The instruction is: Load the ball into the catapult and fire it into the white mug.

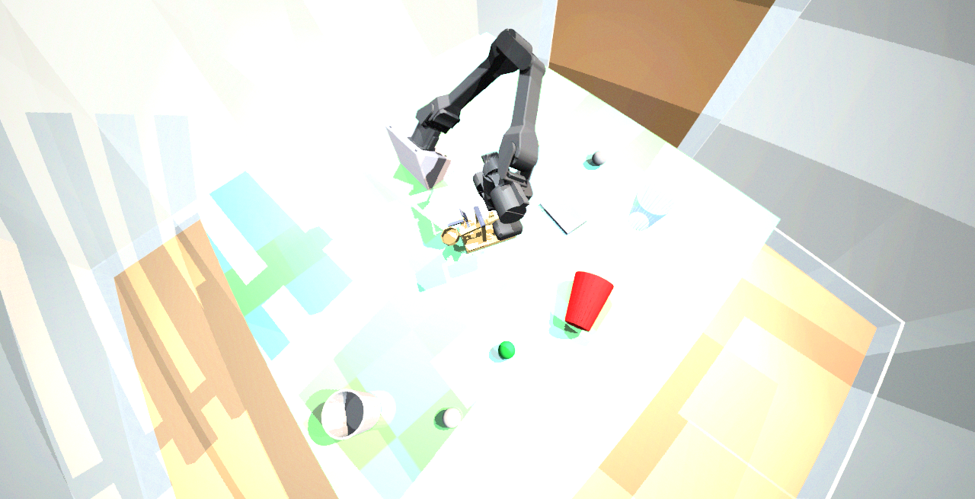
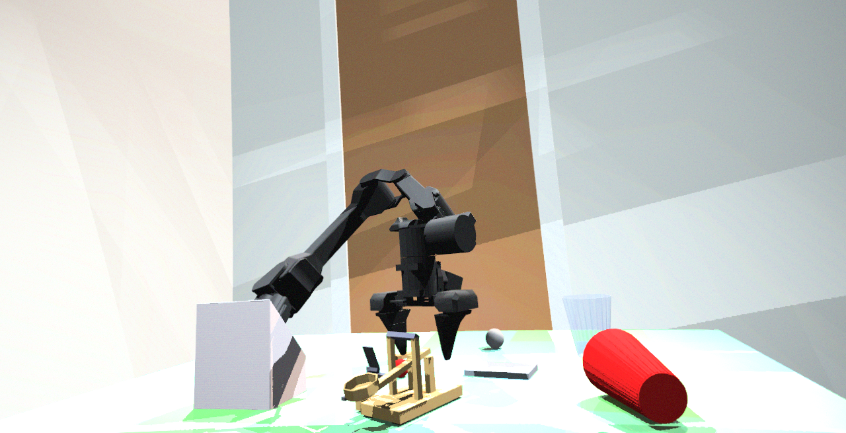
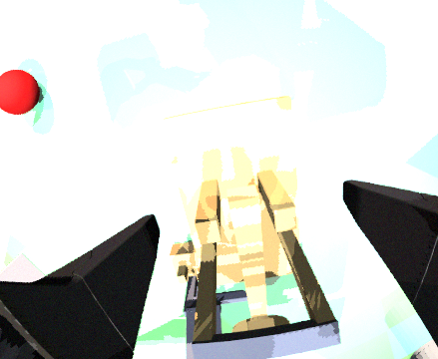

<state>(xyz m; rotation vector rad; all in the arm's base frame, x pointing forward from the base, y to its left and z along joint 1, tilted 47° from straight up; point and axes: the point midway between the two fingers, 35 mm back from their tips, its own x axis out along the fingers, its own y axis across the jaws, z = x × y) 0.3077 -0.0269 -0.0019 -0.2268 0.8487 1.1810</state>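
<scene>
The wooden catapult [image 1: 479,228] [image 2: 387,411] [image 3: 245,214] stands upright, its throwing cup [image 1: 449,236] [image 2: 361,384] low and empty. My gripper [image 2: 425,354] [image 3: 250,206] is open and empty, pointing down above the catapult, with a finger to each side in the wrist view. The arm hides its fingertips in the top view. A red ball [image 2: 401,368] [image 3: 16,92] lies beside the catapult, partly behind it in the exterior view and outside the fingers. The white mug [image 1: 334,416] is at the lower left of the top view.
A green ball [image 1: 506,350], a white ball [image 1: 451,417] and a grey ball [image 1: 598,158] [image 2: 494,338] lie apart. A red cup [image 1: 589,299] [image 2: 620,371] lies on its side. A flat slab [image 1: 562,216] [image 2: 499,370] and a clear glass [image 1: 649,204] [image 2: 586,314] are right of the catapult.
</scene>
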